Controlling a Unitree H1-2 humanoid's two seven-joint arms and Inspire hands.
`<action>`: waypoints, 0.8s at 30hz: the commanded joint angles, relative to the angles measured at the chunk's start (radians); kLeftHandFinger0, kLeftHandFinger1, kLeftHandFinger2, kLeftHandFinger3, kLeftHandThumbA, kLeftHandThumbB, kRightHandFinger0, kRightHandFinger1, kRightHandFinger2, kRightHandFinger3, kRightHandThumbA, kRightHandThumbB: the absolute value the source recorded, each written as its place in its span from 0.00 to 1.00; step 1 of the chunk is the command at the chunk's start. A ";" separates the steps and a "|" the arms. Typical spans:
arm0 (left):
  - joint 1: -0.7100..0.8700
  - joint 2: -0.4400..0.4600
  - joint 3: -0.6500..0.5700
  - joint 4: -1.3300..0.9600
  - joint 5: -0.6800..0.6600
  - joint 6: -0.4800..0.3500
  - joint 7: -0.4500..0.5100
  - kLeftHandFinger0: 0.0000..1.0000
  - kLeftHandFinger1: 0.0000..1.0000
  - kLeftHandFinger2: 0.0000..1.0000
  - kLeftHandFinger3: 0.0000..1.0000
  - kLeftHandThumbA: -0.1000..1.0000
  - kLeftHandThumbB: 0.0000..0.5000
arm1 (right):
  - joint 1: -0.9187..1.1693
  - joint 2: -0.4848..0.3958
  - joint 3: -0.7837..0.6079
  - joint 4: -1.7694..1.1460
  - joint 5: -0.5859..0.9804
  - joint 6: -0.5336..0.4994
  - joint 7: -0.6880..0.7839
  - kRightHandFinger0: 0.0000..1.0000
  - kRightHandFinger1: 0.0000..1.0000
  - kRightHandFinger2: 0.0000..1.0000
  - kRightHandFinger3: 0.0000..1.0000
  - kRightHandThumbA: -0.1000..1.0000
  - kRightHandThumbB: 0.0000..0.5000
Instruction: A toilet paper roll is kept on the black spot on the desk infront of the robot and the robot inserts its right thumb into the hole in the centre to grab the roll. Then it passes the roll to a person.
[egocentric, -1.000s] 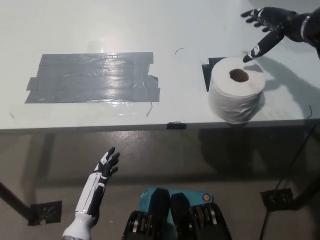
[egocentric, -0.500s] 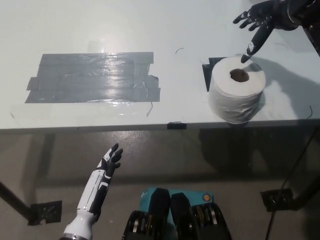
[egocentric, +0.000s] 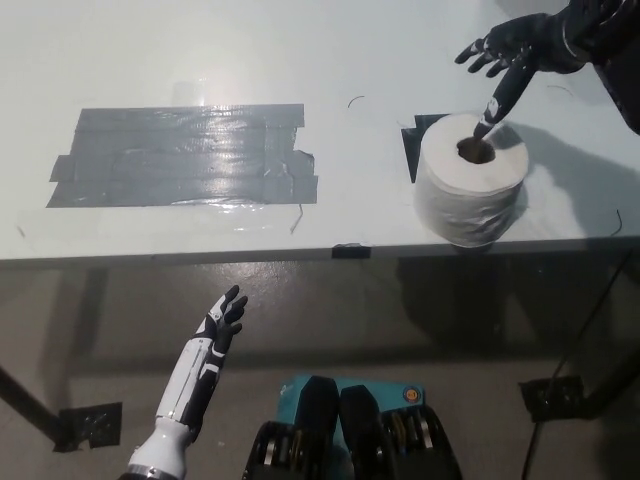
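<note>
- One view only, the head view, so you are seeing everything from above.
- You are looking at the toilet paper roll (egocentric: 471, 190), which is standing upright near the front edge of the white desk (egocentric: 300, 50), toward its right side. Its brown centre hole is facing up.
- The roll is sitting on the black spot (egocentric: 411, 147); only a corner of that dark mark is showing at the roll's left and rear.
- Your black right hand (egocentric: 512, 52) is hovering above and behind the roll, coming in from the upper right corner. Its fingers are spread apart and are holding nothing.
- One extended digit of this hand is pointing down at the roll, and its tip is lying over the top face just beside the hole, at the rear right rim of the hole. You cannot tell from here if the tip is touching the paper.
- Your white left hand (egocentric: 216, 331) is resting low, below the front edge of the desk, at the lower left. Its fingers are loose and apart, gripping nothing.
- A large patch of grey tape (egocentric: 185, 155) is lying flat on the left half of the desk, well apart from the roll.
</note>
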 joint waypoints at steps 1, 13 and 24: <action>-0.017 0.007 -0.001 -0.020 0.008 -0.036 0.004 1.00 1.00 1.00 1.00 1.00 0.23 | -0.040 -0.008 -0.029 0.008 -0.009 -0.061 0.010 1.00 1.00 1.00 1.00 1.00 0.57; -0.022 0.006 0.001 -0.025 0.006 -0.039 0.004 1.00 1.00 1.00 1.00 1.00 0.22 | -0.029 0.014 -0.013 0.064 -0.046 -0.138 0.009 1.00 1.00 1.00 1.00 1.00 0.51; -0.022 0.007 0.000 -0.031 0.011 -0.038 0.004 1.00 1.00 1.00 1.00 1.00 0.24 | -0.006 0.025 -0.028 0.084 -0.072 -0.089 -0.090 1.00 1.00 1.00 1.00 1.00 0.61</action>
